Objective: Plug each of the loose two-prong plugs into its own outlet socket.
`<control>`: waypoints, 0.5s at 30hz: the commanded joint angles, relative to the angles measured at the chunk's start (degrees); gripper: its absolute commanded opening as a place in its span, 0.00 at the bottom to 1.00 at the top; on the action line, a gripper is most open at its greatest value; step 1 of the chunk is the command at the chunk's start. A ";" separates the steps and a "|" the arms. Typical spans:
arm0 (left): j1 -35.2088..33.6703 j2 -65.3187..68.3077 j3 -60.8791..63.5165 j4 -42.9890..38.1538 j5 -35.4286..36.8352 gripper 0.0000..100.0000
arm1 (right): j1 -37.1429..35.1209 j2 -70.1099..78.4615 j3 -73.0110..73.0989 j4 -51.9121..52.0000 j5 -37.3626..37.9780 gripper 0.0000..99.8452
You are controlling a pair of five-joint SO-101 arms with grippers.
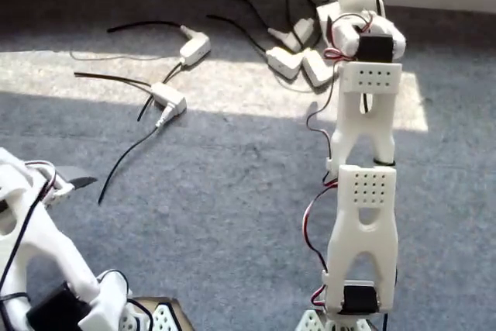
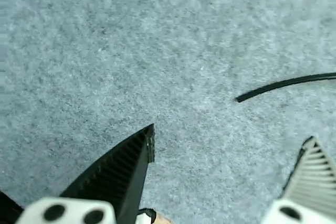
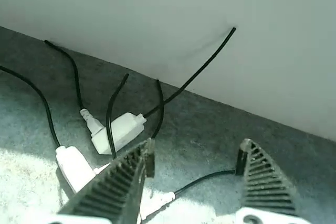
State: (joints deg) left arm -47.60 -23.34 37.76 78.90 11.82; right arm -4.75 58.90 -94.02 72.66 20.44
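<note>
Pincers both gape wide: left gripper (image 2: 231,136) over grey carpet (image 2: 157,35) at the high view's left edge, right gripper (image 3: 197,145) near white plugs (image 3: 118,129) at its top right.

Carpet (image 1: 232,215): grey cloth, short fuzzy pile, matt, rough.
Right arm (image 1: 364,191): white plastic shells, matt, smooth, perforated panels.
Left gripper (image 2: 231,133): 2 plastic fingers, ribbed inner faces; 1 black finger (image 2: 121,171), matt; other pale.
Right gripper (image 3: 197,142): 2 ribbed plastic fingers, dull finish.
Plug bodies (image 1: 194,48): white plastic, smooth, slight sheen.
Cable (image 2: 283,83): black sheath, smooth, rubbery look.
Wall (image 3: 184,3): pale, smooth, matt.
</note>
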 commanded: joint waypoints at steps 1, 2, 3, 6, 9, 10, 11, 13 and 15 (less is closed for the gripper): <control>10.33 -2.24 -15.52 13.63 -0.35 0.41 | 1.89 -10.33 -6.73 5.85 -0.18 0.24; 12.79 -2.24 -20.09 17.58 -0.26 0.41 | 2.15 -12.44 -6.73 8.04 -0.26 0.24; 15.08 -2.24 -24.66 20.92 -0.18 0.41 | 2.24 -14.46 -6.73 10.07 -0.26 0.24; 20.26 -3.03 -33.71 23.03 -0.35 0.41 | 2.24 -20.18 -6.64 16.57 -0.26 0.24; 26.33 -4.09 -38.20 21.98 -0.44 0.41 | 2.15 -24.40 -6.64 22.46 -0.26 0.24; 29.05 -4.53 -39.43 21.98 -0.35 0.41 | 2.15 -25.63 -6.81 24.92 -0.26 0.24; 31.78 -5.32 -40.31 21.98 -0.35 0.41 | 2.07 -26.95 -6.81 27.38 -0.26 0.24; 36.70 -8.31 -40.57 22.07 -0.35 0.41 | 2.42 -29.67 -6.55 28.62 -2.81 0.24; 41.01 -12.44 -39.43 22.07 -0.35 0.41 | 4.62 -31.87 -6.55 28.62 -11.87 0.24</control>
State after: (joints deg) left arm -15.52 -28.88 -0.13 100.70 11.82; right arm -2.81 32.97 -94.46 98.86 17.63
